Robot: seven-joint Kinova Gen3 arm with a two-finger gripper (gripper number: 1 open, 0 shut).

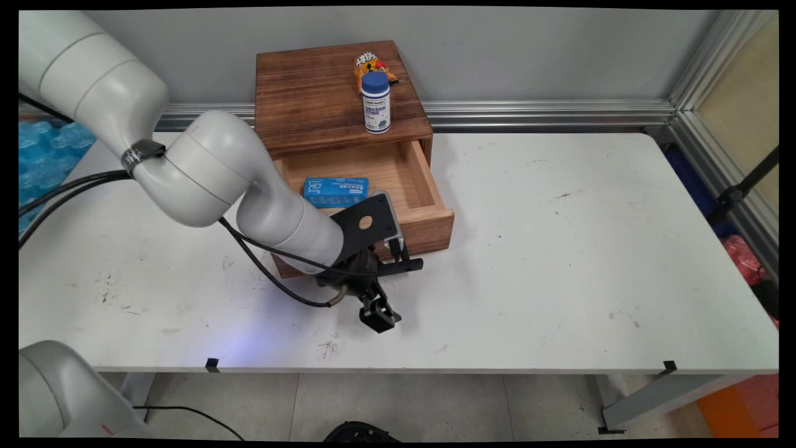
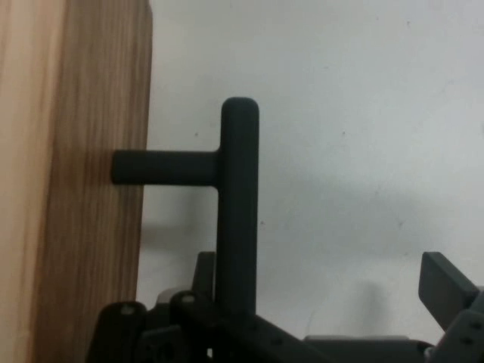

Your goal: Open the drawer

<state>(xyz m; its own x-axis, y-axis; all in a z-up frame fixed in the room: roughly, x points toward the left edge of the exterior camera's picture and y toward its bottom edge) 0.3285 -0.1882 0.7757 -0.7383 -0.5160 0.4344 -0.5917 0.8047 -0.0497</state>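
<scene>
A wooden box (image 1: 323,93) stands at the table's back with its drawer (image 1: 423,211) pulled out. A blue packet (image 1: 336,191) lies inside the drawer. My gripper (image 1: 387,291) is low over the table right in front of the drawer, and it is open. In the hand view the drawer's black T-shaped handle (image 2: 239,204) sticks out from the wooden drawer front (image 2: 83,189). It stands between my gripper's (image 2: 325,281) fingers, close to the left one. The right finger (image 2: 448,291) is well away from it. Nothing is held.
On top of the box stand a white bottle with a blue cap (image 1: 376,102) and a small colourful toy (image 1: 371,63) behind it. The white table (image 1: 559,249) spreads to the right and front. Black cables (image 1: 267,267) trail from the arm over the table.
</scene>
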